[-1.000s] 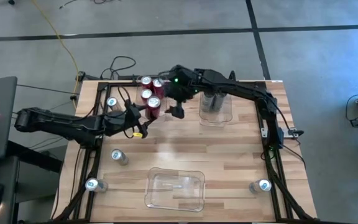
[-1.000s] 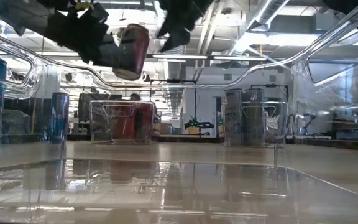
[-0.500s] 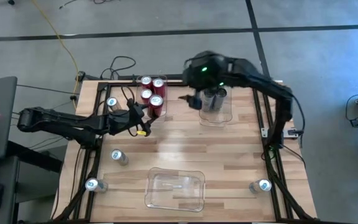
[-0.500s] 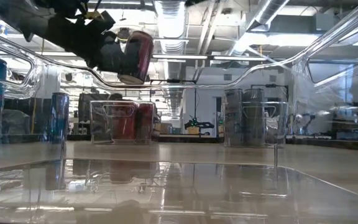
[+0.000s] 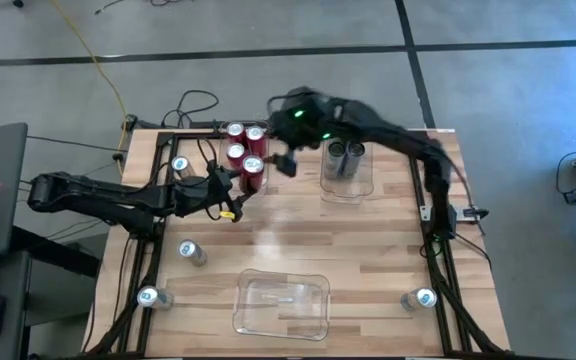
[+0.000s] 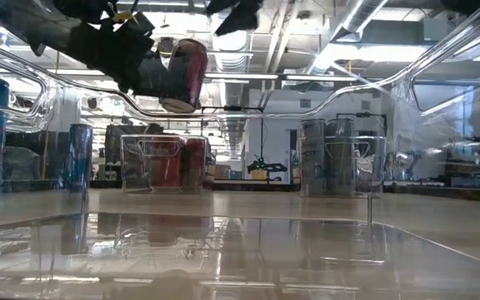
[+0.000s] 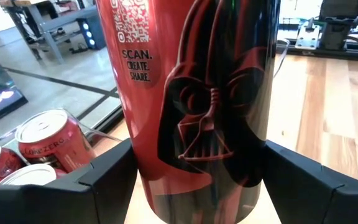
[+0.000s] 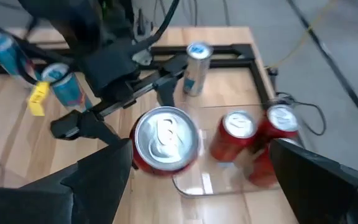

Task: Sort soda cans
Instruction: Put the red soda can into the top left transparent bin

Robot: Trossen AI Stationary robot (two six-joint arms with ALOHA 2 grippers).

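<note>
Looking down from the high view, we see the left gripper [image 5: 236, 180] clamped on a red can [image 5: 252, 171] at the near edge of the bin [image 5: 265, 170] of red cans in the upper middle of the frame. Only the low view shows that can [image 6: 182, 73] tilted, well above the table [image 6: 240, 242]. Our right gripper [image 5: 286, 162] hangs just beside it, fingers spread and empty in the right wrist view.

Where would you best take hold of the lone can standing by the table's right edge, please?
Grip the can around its round side at mid-height, probably coming from above with the right gripper: it stands upright with nothing close beside it.
</note>
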